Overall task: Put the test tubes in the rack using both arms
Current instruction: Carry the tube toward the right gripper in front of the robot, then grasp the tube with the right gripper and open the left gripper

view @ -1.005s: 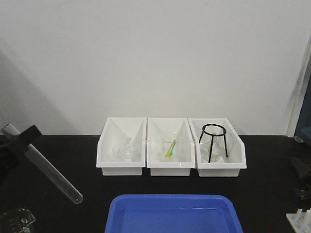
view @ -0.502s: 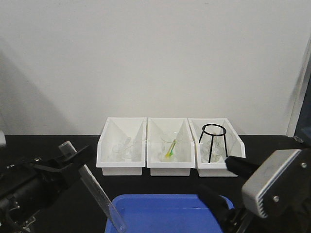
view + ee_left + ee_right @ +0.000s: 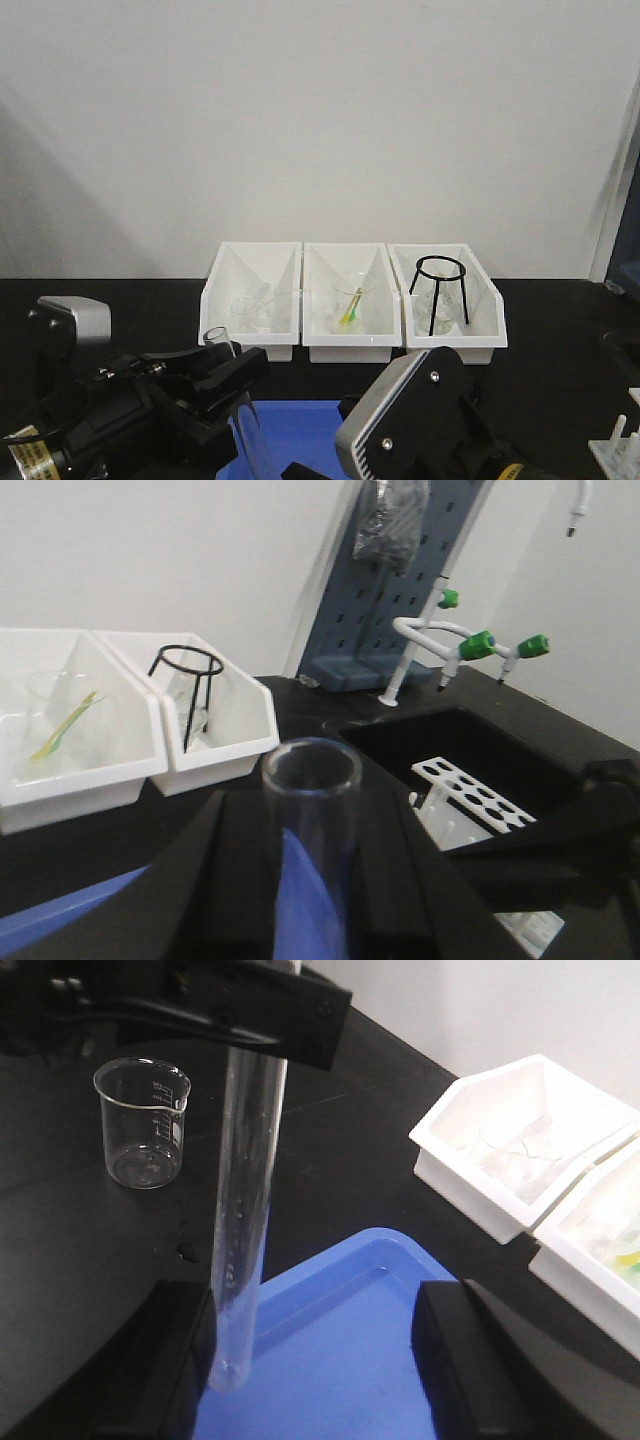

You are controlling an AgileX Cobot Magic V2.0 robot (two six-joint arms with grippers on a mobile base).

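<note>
Holding a test tube (image 3: 250, 440) just below its open rim, left gripper (image 3: 228, 378) pinches it, tilted, above blue tray (image 3: 305, 430). Rack (image 3: 620, 445) stands well apart at the right edge.
Left wrist: tube rim sits between the fingers, rack beyond.
Right wrist: right gripper (image 3: 315, 1360) is spread, with the tube's lower end between its fingers, close to one. Beaker (image 3: 143, 1120) stands on the surface (image 3: 80, 1240).

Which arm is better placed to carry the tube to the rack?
Right arm. The rack stands on the right side, and the right gripper's open jaws flank the lower end of the tube that the left arm holds.
</note>
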